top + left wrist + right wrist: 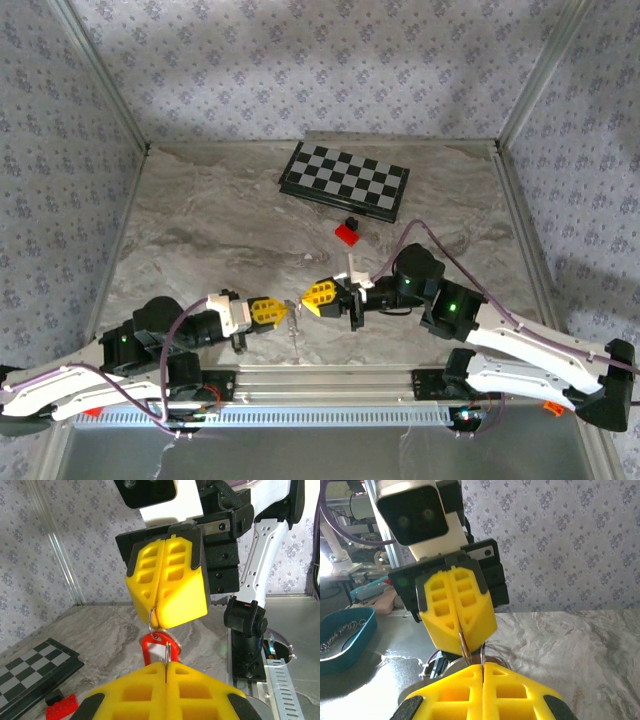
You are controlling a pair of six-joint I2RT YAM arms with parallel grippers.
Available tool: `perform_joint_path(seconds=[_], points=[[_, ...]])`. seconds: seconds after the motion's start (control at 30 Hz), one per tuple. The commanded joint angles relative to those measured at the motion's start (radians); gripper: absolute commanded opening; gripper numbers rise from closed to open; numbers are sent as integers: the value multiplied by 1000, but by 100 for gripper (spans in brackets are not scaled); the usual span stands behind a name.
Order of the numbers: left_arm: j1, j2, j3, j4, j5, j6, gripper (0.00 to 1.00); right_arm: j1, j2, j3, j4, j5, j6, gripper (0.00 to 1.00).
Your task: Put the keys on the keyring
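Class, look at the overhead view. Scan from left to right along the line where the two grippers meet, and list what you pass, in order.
left gripper → key, dangling between the two sets of fingertips → right gripper

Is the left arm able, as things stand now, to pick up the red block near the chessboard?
Probably not yet. The table towards the red block by the chessboard looks fairly free, but the left fingers are shut on the key, while the right fingers pinch the metal ring, so they are occupied.
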State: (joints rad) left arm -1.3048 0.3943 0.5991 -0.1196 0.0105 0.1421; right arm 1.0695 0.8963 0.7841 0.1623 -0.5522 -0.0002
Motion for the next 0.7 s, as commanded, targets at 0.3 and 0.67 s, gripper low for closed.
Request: perform_joint_path(seconds=[0.3,0.67], points=[[-8,5,4,115,-25,-3,0,27,-27,-2,22,38,-32,0],[-8,11,2,118,-26,-7,0,35,-60,-26,44,75,-37,0]])
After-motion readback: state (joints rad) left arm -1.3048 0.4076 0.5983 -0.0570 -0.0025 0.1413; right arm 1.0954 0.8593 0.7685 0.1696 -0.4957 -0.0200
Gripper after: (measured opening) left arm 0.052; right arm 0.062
